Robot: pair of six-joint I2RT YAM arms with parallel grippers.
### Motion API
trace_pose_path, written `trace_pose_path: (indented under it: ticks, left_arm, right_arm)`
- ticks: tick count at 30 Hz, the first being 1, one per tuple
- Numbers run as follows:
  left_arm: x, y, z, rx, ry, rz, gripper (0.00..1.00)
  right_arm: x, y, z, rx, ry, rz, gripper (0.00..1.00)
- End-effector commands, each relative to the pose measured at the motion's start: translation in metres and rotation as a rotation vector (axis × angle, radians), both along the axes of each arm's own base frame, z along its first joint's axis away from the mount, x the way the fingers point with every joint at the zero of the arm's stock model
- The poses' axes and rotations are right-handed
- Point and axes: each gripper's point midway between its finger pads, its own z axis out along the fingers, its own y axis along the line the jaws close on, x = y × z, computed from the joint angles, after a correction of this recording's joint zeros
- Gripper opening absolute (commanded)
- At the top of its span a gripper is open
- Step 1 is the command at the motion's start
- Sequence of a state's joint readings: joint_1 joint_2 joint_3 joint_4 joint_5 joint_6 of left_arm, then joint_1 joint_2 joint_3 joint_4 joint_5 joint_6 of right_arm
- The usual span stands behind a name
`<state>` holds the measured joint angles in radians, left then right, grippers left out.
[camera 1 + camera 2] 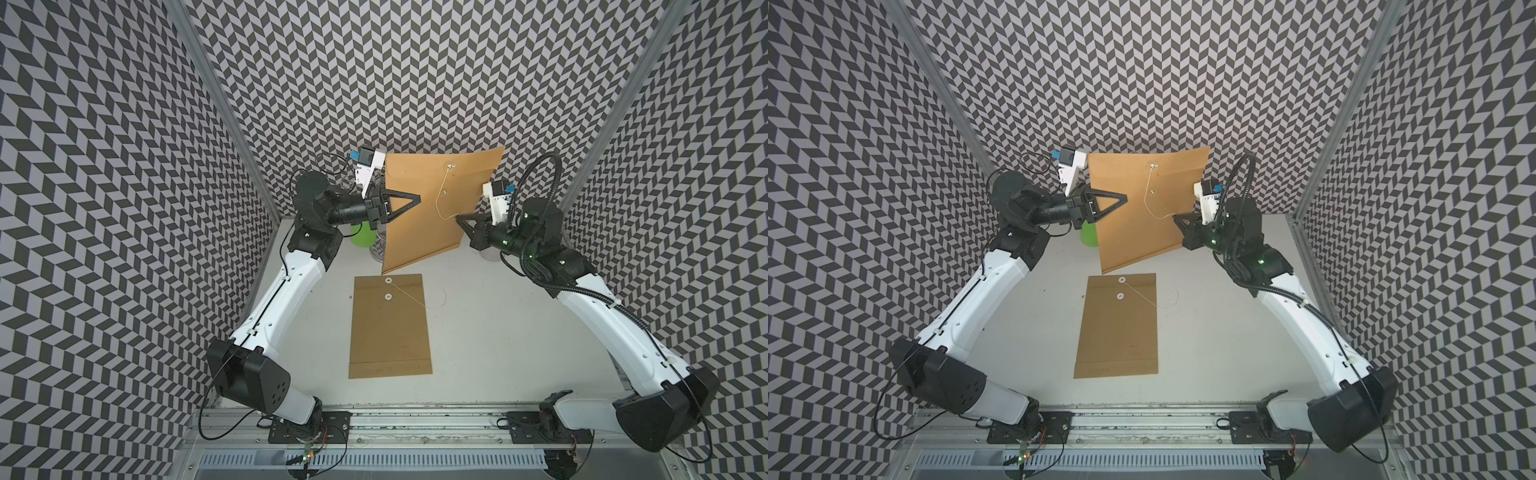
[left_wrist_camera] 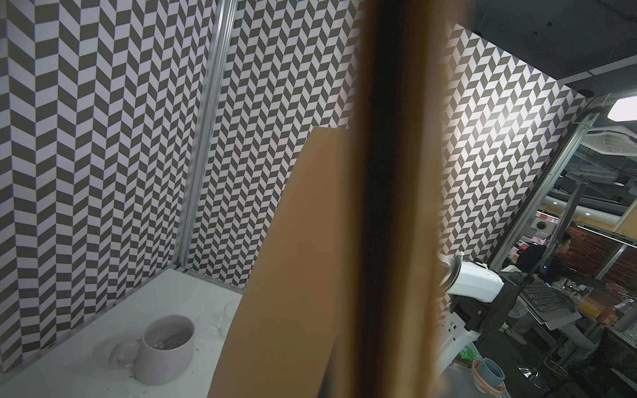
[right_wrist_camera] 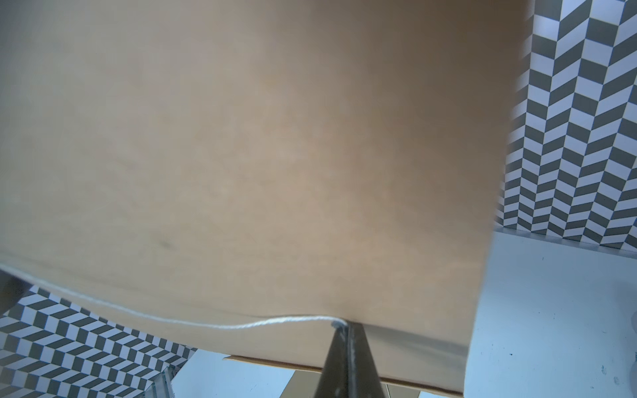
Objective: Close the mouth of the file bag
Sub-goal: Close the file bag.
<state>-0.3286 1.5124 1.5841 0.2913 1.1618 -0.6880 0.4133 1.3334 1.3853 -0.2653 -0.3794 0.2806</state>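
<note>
File bags: two, upright file bag (image 1: 436, 232) and flat file bag (image 1: 388, 332) on table (image 1: 498, 332).
Left tool (image 1: 417, 200): clamped on upright file bag.
Right tool (image 1: 458, 217): pinching string (image 3: 262, 324).

Black-and-white chevron walls (image 1: 415, 62) — aluminium posts (image 1: 222, 104) at the corners — enclose a white tabletop (image 1: 498, 332).

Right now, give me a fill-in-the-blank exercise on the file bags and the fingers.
1. The left fingers clamp the lifted file bag; the right fingers pinch its white ____.
2. The second file bag lies ____ on the table.
3. In all, ____ file bags are in view.
Missing words: string; flat; two.
</note>
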Motion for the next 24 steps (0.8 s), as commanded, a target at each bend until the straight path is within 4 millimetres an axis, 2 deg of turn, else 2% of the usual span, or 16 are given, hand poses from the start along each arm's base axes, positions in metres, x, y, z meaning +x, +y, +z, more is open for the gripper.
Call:
trace_pose_path:
  ticks: [1,10,13,15,24]
  left_arm:
    - [-0.02,0.0,0.013,-0.007,-0.057,-0.032,0.0]
    - [-0.012,-0.002,0.001,0.028,-0.031,0.019,0.0]
    - [0.004,0.0,-0.004,0.03,0.012,0.096,0.0]
    - [0.007,-0.001,-0.007,0.021,0.052,0.097,0.0]
    - [-0.013,-0.003,-0.01,-0.051,0.152,-0.029,0.0]
  right_arm:
    - [-0.006,-0.005,0.034,0.05,-0.074,-0.006,0.0]
    - [-0.001,-0.014,0.059,0.085,-0.079,-0.027,0.0]
    - [-0.003,-0.013,0.066,0.104,-0.08,-0.017,0.0]
    - [-0.003,-0.012,0.069,0.116,-0.079,-0.015,0.0]
    - [0.007,-0.019,0.065,0.117,-0.047,-0.078,0.0]
